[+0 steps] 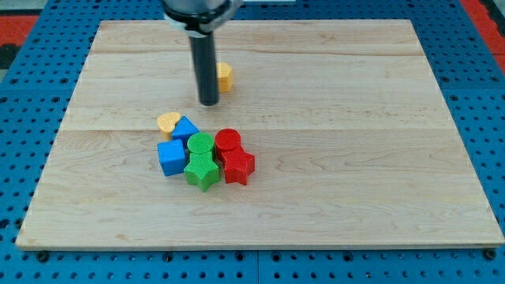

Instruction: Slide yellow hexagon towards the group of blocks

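The yellow hexagon (224, 76) lies on the wooden board (355, 118) towards the view's top, partly hidden behind my rod. My tip (208, 102) rests on the board just below and left of the hexagon, between it and the group. The group sits below: a yellow heart (168, 121), a blue triangular block (186, 128), a blue cube (170, 156), a green cylinder (201, 144), a green star (202, 170), a red cylinder (228, 140) and a red star (238, 166). They are packed close together.
The board lies on a blue pegboard surface (31, 102). A red area (20, 20) shows at the view's top left corner.
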`<state>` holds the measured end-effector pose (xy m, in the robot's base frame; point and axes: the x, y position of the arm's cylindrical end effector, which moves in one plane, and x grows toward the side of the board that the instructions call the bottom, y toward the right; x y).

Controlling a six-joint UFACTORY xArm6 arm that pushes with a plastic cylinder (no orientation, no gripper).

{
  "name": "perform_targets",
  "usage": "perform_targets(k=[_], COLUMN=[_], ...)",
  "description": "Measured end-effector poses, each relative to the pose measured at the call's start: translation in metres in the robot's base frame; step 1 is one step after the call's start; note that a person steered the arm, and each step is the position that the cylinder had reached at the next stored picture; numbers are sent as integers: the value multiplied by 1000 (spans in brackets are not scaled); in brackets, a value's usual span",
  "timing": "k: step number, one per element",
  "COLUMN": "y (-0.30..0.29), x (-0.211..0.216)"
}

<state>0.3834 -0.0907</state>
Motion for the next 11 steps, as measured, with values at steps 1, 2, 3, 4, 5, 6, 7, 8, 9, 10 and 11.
perform_targets(k=[1,2,3,4,5,6,7,8,9,10,11], y=[-47,-13,31,33,38,57,58,53,75,76,44], x=[-23,-61,-60,-41,-88,-72,-16,4,-20,9,17])
